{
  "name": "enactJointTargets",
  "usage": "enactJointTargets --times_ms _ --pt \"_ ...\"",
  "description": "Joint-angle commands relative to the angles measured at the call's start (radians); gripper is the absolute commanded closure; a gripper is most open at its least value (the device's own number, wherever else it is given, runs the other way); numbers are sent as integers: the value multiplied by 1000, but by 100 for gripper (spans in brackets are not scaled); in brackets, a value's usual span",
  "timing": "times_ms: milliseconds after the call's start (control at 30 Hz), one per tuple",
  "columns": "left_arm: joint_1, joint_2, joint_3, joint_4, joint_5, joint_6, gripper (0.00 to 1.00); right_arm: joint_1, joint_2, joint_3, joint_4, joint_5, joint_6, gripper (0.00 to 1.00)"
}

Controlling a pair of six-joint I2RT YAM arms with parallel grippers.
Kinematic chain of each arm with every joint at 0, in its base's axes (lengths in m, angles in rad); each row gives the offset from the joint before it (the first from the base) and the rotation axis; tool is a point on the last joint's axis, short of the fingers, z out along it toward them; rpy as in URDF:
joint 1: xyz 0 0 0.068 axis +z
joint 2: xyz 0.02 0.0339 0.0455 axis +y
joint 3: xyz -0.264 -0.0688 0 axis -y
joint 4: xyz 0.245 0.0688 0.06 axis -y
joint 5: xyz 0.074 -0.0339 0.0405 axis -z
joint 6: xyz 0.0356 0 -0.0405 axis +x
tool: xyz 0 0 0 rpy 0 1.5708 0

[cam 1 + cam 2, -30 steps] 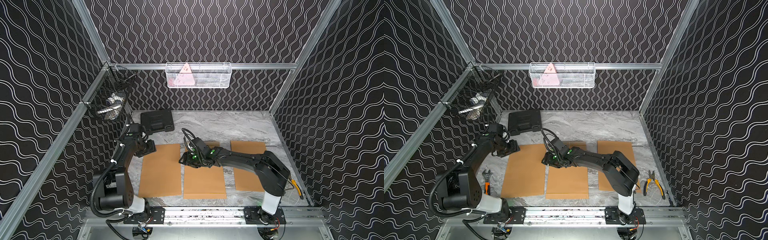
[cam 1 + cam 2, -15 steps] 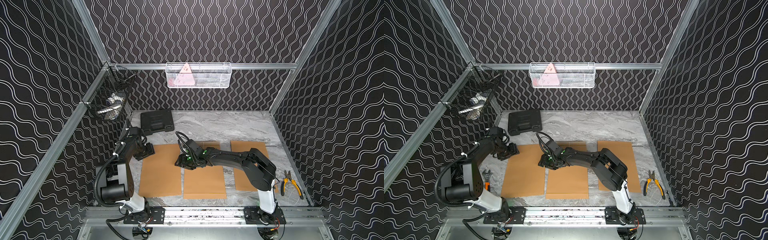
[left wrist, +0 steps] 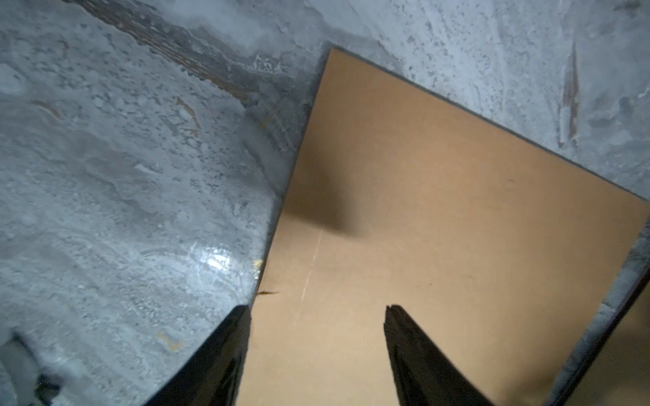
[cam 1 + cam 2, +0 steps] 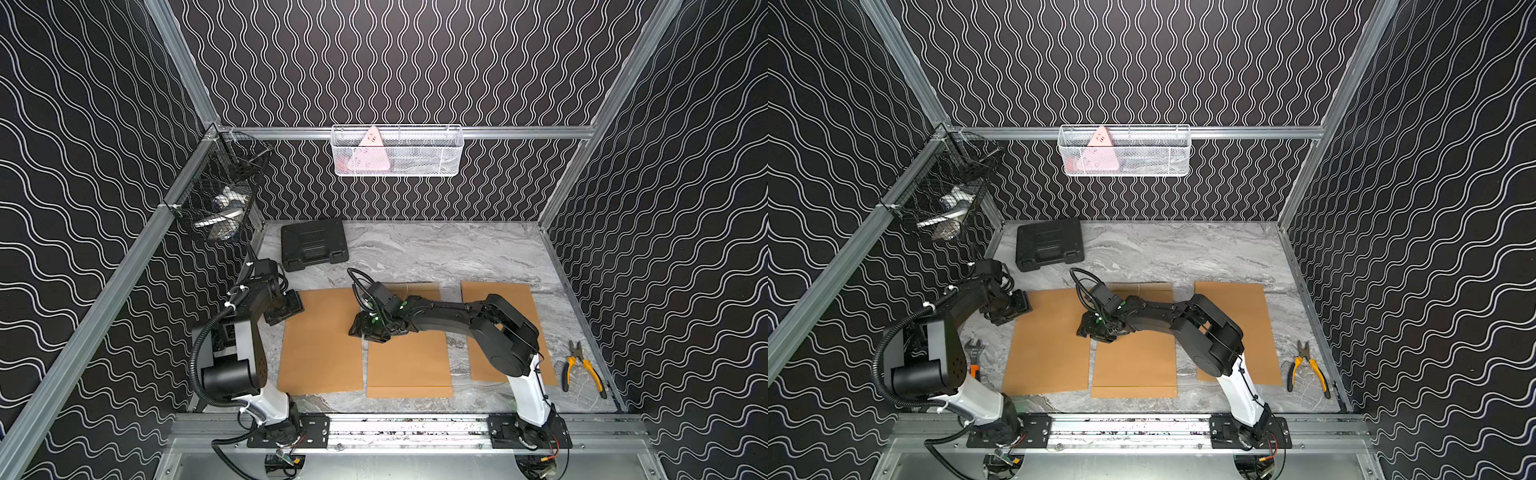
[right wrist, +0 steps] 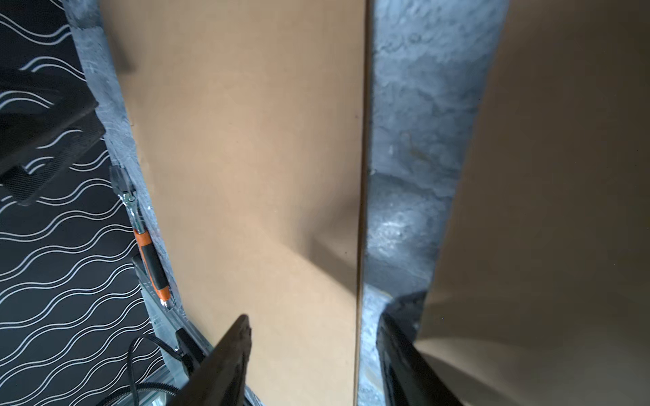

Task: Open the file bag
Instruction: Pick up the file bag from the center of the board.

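Note:
Three flat brown file bags lie side by side on the marble table point(image 4: 415, 253): a left one point(image 4: 322, 345), a middle one point(image 4: 409, 361) and a right one point(image 4: 505, 299). My left gripper point(image 4: 286, 309) hovers over the left bag's far left corner point(image 3: 422, 197), open and empty point(image 3: 316, 311). My right gripper point(image 4: 365, 330) hangs low over the gap between the left and middle bags. It is open point(image 5: 313, 321): one finger point(image 5: 232, 348) stands above the left bag point(image 5: 246, 140), the other above the gap beside the middle bag point(image 5: 562, 175). Neither holds anything.
A black tool case point(image 4: 313, 249) lies at the back left. Yellow-handled pliers point(image 4: 582, 372) rest near the right wall, an orange-handled wrench point(image 4: 972, 357) by the left arm's base. A white wire basket point(image 4: 397, 151) and a black one point(image 4: 220, 199) hang on the walls.
My right gripper has sunk lower over the gap beside the left bag. My left gripper drew back slightly over the left bag's corner.

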Motion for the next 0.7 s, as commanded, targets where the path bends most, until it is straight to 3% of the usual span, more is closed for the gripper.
enactJointTargets --times_ms 0,667 --pt "7 10 -9 17 -22 -9 35 0 5 10 -16 4 -7 42" --pt "13 131 -4 16 4 3 35 2 41 51 -43 1 -14 42"
